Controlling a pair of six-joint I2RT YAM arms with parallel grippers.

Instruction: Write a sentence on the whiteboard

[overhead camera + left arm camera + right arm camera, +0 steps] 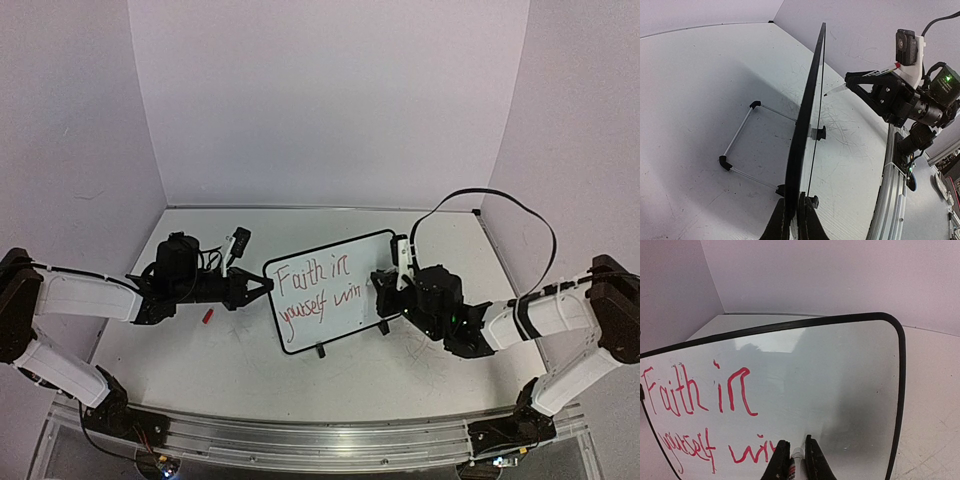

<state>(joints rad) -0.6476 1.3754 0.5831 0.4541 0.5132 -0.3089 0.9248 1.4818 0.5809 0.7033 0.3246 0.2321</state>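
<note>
The small black-framed whiteboard (pixel 360 258), standing centrally, is clamped edgewise by the left gripper (pixel 262 288); a red-and-white marker (pixel 792 466) is pinched in the right gripper (pixel 795 446). Red letters (pixel 695 395) could be smeared by dragged fingers.

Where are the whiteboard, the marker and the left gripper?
whiteboard (pixel 365 255): top view, bare white face.
marker (pixel 796 460): right wrist view, white barrel.
left gripper (pixel 263 287): top view, between fingertips.

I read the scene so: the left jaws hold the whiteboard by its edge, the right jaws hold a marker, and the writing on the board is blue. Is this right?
Not entirely. The writing on the whiteboard is red, not blue, as the right wrist view shows. The rest stands: left jaws on the board's edge, right jaws holding the marker.
</note>
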